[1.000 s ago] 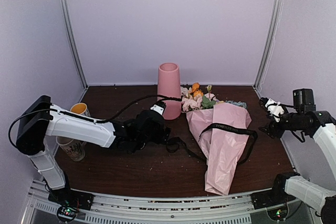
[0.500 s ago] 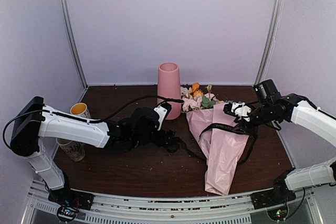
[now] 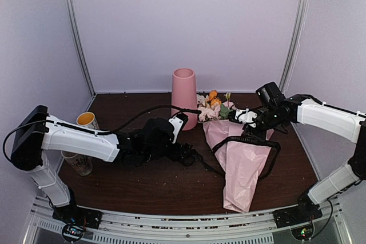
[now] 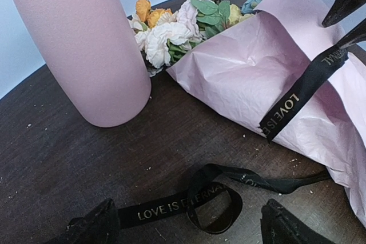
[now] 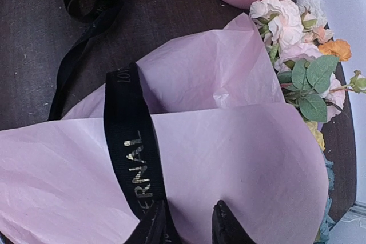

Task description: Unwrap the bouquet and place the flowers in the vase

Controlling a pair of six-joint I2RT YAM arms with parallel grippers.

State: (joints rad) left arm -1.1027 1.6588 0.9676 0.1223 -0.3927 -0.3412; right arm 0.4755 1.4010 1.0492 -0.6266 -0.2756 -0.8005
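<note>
Hovering low over the bouquet, the right claw has its two dark fingers drawn close, a sliver of paper showing between them; the black ribbon with gold lettering runs up to one finger and stands lifted off the wrap, but I cannot tell whether it is actually pinched. Beneath it lies the bouquet, a cone of crinkled pink-lilac tissue paper flat on the dark brown wooden table. Its long axis runs from far to near: the flowers, pink, white, orange and pale yellow artificial blooms with green leaves, point to the back wall, and the narrow wrapped end points to the near edge. The blooms sit just beside the foot of the tall matte pink vase, which stands upright at the far side of the table. The right arm reaches in from the right, elbow out and wrist angled down onto the wrap. The left claw is spread wide, grasping nothing, poised over a loose loop of ribbon on the table, its arm stretched low across from the left.
</note>
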